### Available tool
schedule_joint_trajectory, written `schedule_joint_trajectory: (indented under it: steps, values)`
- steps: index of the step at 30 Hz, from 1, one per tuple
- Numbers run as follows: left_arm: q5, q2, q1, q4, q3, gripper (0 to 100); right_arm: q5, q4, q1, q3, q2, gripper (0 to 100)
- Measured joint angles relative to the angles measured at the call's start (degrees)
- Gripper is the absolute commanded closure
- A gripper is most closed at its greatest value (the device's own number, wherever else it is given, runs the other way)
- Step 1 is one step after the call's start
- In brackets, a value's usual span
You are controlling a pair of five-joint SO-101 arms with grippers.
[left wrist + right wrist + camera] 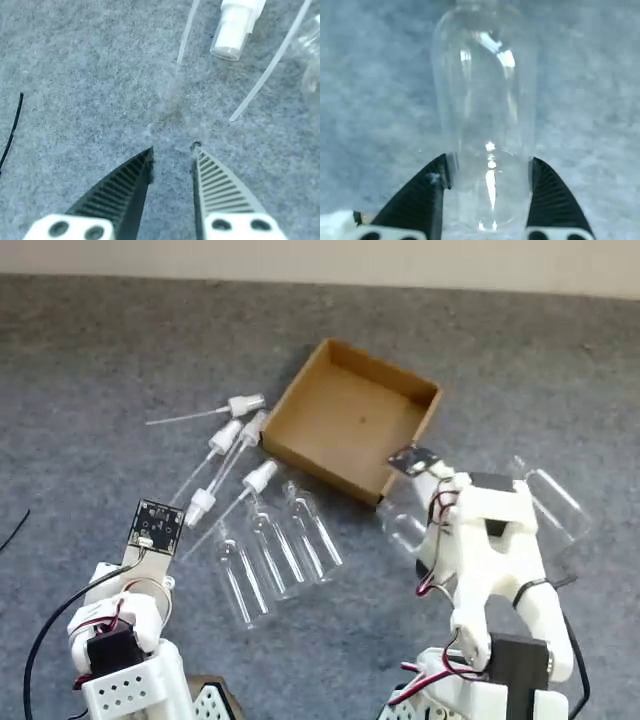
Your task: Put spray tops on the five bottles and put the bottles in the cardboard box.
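Note:
A clear bottle (pixel 487 105) sits between the fingers of my right gripper (pixel 489 172), which is shut on its sides. In the high view this bottle (pixel 402 518) lies by the near corner of the cardboard box (pixel 300 425). Three more clear bottles (pixel 272 550) lie side by side on the carpet left of it, and another bottle (pixel 555 502) lies right of the right arm. Several white spray tops (pixel 228 435) with thin tubes are scattered left of the box. My left gripper (pixel 171 156) hangs open over bare carpet, short of one spray top (pixel 235 30).
The grey carpet (pixel 90 390) covers the whole table. A black cable (pixel 12 132) runs along the carpet off to one side of the left gripper. The box is open-topped, with nothing inside it.

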Motion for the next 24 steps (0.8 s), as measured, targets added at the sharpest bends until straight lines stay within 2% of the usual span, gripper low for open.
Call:
schedule_joint_trajectory:
  steps: [5,9,13,17,20,24]
  values:
    - [0.00,0.00,0.00,0.00,0.00,88,-2.64,2.20,0.62,0.00,0.00,89.0]
    - [0.00,0.00,0.00,0.00,0.00,88,1.05,2.55,0.97,0.44,0.00,89.0]
    - [0.00,0.00,0.00,0.00,0.00,88,1.49,2.55,-1.23,0.62,0.00,88.0]
    - [0.00,0.00,0.00,0.00,0.00,88,1.49,2.55,-2.90,0.62,0.00,74.6]
    - [0.00,0.00,0.00,0.00,0.00,88,-1.67,2.55,-3.52,0.62,0.00,65.7]
    - [0.00,0.00,0.00,0.00,0.00,88,-6.59,3.69,-3.34,0.44,0.00,66.0]
